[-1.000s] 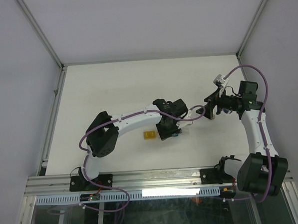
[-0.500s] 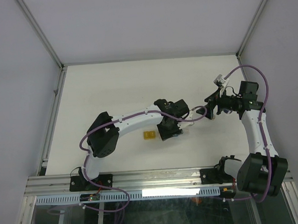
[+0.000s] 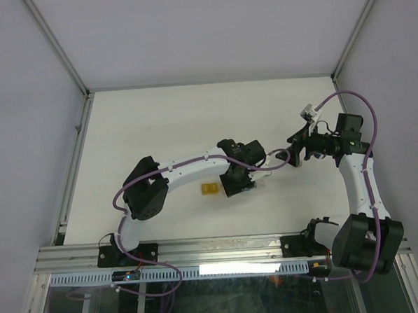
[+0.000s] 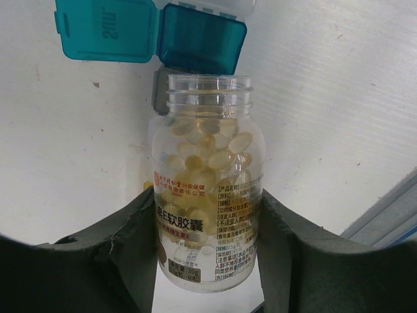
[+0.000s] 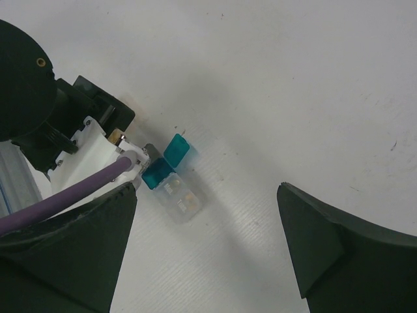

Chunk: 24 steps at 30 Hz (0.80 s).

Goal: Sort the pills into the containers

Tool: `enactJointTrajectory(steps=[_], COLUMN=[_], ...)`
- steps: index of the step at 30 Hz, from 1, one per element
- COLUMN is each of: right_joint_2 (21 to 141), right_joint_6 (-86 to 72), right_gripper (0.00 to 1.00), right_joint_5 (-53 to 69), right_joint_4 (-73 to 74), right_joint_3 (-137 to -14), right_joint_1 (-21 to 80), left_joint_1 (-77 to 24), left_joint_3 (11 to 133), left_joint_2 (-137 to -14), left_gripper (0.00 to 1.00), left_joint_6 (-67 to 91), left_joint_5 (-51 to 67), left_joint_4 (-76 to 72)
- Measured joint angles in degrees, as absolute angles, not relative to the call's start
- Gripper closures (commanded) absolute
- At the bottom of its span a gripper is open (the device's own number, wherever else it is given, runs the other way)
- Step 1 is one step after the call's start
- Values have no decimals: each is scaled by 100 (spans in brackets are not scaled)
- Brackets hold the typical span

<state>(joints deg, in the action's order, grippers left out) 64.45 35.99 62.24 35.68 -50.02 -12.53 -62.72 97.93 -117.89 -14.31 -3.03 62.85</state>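
A tiny teal cube-shaped plastic pill box [image 4: 202, 45] is sitting on the white surface [image 3: 165, 124] near its middle, its flat teal lid [image 4: 107, 29] lying flipped open beside it. Small clear plastic pill boxes [image 5: 184, 199] are lying in a short row right against it. A tiny yellow plastic pill box [image 3: 210, 189] is resting apart from these, further left and just beside the left arm's wrist. The left end effector [image 4: 205, 195] is gripping a clear, uncapped plastic bottle [image 4: 208, 137] by its labelled body, one dark finger pressing on each side. The bottle's open mouth is pointing at the teal box and sitting close to it. Pale yellow softgel pills [image 4: 225, 156] are filling much of the bottle. A small grey piece is showing behind the bottle's neck, and I cannot tell what it is. The right end effector [image 3: 294, 154] is hanging over the surface to the right of the boxes, its fingers spread wide and holding nothing.
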Motion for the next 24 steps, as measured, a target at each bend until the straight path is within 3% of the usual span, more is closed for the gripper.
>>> enactJointTrajectory(steps=[24], right_joint_2=[6442], right_joint_6=[3616], right_gripper=[8], right_joint_5=[6246], right_joint_4=[3597], right_joint_3=[-5002], right_joint_1=[-1306], left_joint_1=[-6261], left_joint_3=[9804], left_joint_2=[-11804], left_gripper=[100], left_joint_6=[-1391], left_joint_5=[-438], left_joint_4=[6259])
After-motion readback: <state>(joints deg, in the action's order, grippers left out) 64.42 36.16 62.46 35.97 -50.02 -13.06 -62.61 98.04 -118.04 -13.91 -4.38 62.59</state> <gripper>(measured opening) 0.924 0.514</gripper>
